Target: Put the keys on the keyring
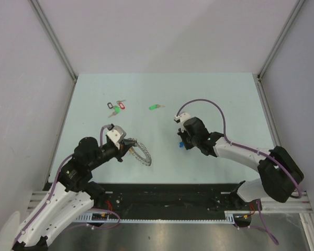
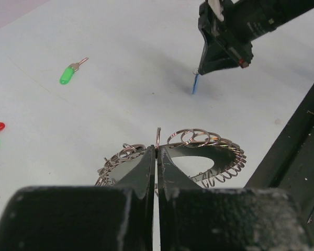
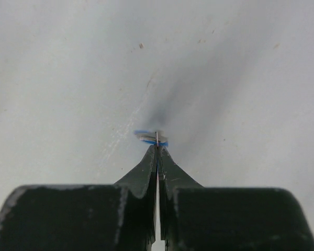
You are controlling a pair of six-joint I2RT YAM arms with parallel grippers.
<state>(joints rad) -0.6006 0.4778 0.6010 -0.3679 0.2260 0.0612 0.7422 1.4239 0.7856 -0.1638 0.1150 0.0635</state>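
The keyring [image 1: 139,152] is a large grey coil of wire held above the table at front left. My left gripper [image 1: 127,144] is shut on one loop of the keyring [image 2: 204,141], which stands up between the jaw tips. My right gripper [image 1: 182,145] is shut on the blue-tagged key [image 3: 152,137] and holds it just above the table, point down; it also shows in the left wrist view [image 2: 195,83]. The green-tagged key [image 1: 155,107] lies loose on the table farther back, and shows in the left wrist view [image 2: 69,73] too.
A bunch of keys with black, red and green tags [image 1: 115,107] lies at the back left of the table. A black rail [image 1: 162,196] runs along the near edge. Metal frame posts [image 1: 52,39] rise at the back corners.
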